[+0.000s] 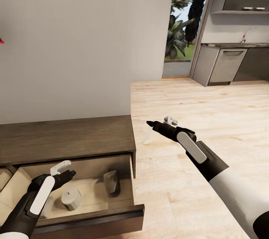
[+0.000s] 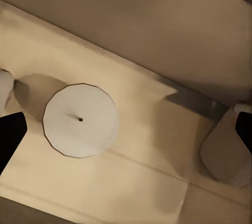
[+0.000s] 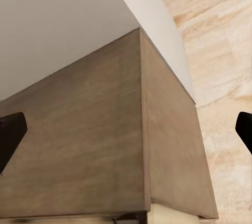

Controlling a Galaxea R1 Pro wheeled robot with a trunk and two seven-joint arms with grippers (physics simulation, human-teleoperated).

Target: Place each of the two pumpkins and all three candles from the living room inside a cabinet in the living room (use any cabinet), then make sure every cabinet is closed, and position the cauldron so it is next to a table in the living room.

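Drawer (image 1: 93,218) of the low dark cabinet (image 1: 67,138) pulled open. Two candles inside: one upright (image 1: 71,198), wick up, seen from straight above in the left wrist view (image 2: 81,120); second one (image 1: 111,182) tipped over near the drawer's right wall (image 2: 226,150), long axis roughly front to back. Possibly a third at the wrist view's edge, too cropped to tell. Left pincer (image 1: 66,170) over the drawer, spread wide, empty, upright candle directly below between the tips. Right pincer (image 1: 158,122) off to the cabinet's right over bare floor (image 1: 209,112), also spread, holding nothing. No pumpkins or pot visible here. Left arm clearly nearer the drawer front; likely next: lift clear, then push it closed.
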